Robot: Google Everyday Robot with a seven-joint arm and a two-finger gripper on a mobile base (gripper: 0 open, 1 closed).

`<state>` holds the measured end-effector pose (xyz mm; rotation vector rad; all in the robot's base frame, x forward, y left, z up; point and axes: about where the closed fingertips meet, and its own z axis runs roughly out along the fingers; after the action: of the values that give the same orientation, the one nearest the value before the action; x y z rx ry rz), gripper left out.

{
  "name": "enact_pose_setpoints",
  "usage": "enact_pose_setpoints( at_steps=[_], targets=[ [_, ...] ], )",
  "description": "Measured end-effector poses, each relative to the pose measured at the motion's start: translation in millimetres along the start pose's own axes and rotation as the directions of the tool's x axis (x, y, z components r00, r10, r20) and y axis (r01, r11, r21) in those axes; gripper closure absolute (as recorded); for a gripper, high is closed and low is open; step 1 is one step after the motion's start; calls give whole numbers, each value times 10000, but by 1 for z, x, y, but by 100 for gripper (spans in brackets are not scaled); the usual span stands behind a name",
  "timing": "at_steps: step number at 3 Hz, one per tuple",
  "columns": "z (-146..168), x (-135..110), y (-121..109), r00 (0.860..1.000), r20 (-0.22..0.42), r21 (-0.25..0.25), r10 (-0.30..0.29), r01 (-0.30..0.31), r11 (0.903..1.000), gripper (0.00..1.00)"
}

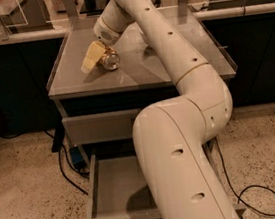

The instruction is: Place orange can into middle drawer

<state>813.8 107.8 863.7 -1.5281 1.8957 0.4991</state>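
The orange can (110,60) lies on its side on the grey cabinet top (138,73), left of centre, with a silver end facing the camera. My gripper (95,60), with pale yellow tips, is down at the can's left side and touching or nearly touching it. The middle drawer (114,182) is pulled open low at the front of the cabinet, and its inside is bare. My arm crosses in front of its right half.
A shut grey drawer front (99,127) sits one level above the open drawer. My large white arm (182,141) fills the middle and right foreground. Black cables (67,171) lie on the speckled floor beside the cabinet. Dark counters run along the back.
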Motion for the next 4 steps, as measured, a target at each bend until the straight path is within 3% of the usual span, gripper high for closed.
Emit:
enact_pose_setpoints(
  at_steps=[1, 2, 3, 4],
  targets=[
    [2, 0, 0, 10000, -30, -7, 22, -22, 10000, 0],
    [-1, 18, -25, 9937, -342, 873, 1064, -1031, 9908, 0],
    [-1, 19, -25, 9936, -352, 869, 1069, -1035, 9908, 0],
    [15, 27, -23, 9875, -858, 858, 1320, -1246, 9885, 0]
  ],
)
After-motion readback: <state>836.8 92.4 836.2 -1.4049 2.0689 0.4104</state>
